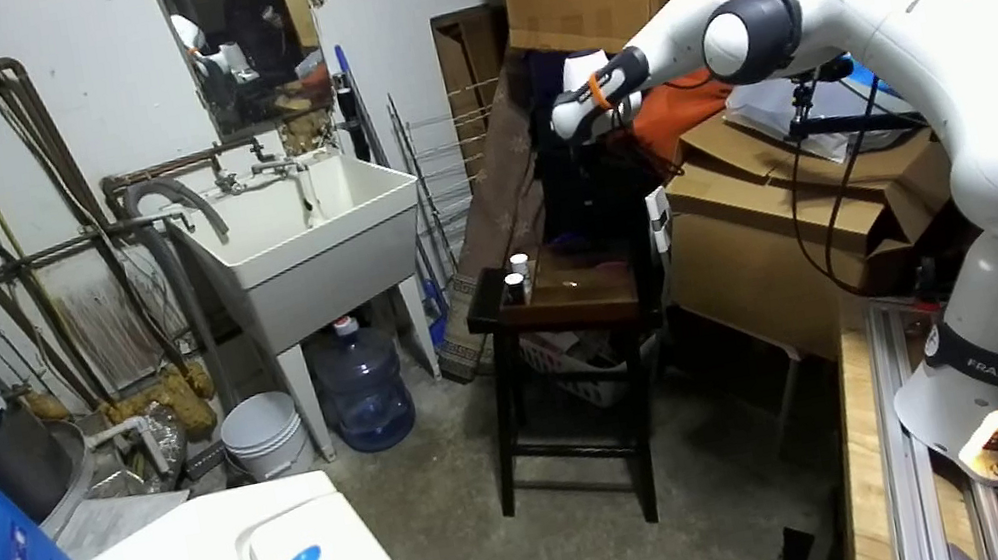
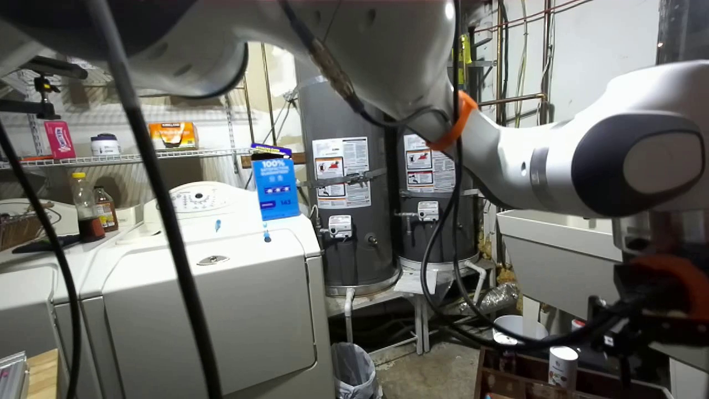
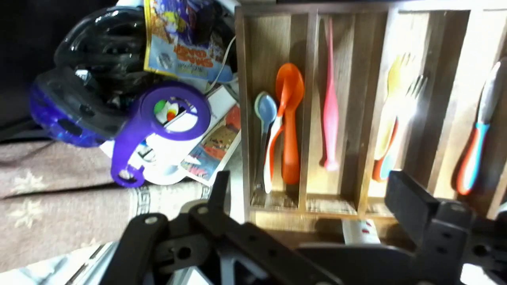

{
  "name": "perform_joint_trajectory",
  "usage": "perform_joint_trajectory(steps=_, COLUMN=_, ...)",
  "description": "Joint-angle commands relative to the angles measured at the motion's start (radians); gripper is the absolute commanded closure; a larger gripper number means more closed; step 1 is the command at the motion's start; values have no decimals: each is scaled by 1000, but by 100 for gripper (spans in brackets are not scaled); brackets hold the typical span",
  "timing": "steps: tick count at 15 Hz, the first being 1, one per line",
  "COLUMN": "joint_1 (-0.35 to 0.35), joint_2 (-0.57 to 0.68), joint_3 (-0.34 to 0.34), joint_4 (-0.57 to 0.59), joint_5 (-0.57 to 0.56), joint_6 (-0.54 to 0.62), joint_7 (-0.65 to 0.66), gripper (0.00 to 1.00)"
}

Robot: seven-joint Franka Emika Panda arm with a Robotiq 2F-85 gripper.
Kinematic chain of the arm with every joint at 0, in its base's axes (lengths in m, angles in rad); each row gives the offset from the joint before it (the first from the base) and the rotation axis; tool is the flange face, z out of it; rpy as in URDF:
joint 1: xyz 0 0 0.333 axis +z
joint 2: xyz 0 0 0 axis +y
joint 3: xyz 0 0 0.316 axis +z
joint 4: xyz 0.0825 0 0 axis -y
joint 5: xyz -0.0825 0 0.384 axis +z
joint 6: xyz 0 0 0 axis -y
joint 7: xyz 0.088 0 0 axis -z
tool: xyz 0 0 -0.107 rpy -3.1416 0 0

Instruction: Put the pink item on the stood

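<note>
In an exterior view, a tray [image 1: 570, 313] is borne by the stool [image 1: 487, 304]. In the wrist view, spoons [image 3: 291, 150] are laid in the tray's leftmost compartment; above the tray, the claw [image 3: 309, 192] is released, jaws apart; the pink item [image 3: 330, 114] is laid in the second compartment, forks [image 3: 385, 165] in the third, a knife [image 3: 473, 156] in the fourth.
</note>
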Motion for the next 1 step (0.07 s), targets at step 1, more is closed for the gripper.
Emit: perform_joint_trajectory(steps=1, joint_1=0, joint_2=-30, joint_3=7, joint_4=-19, joint_5=0, joint_6=0, joint_7=-1, gripper=0)
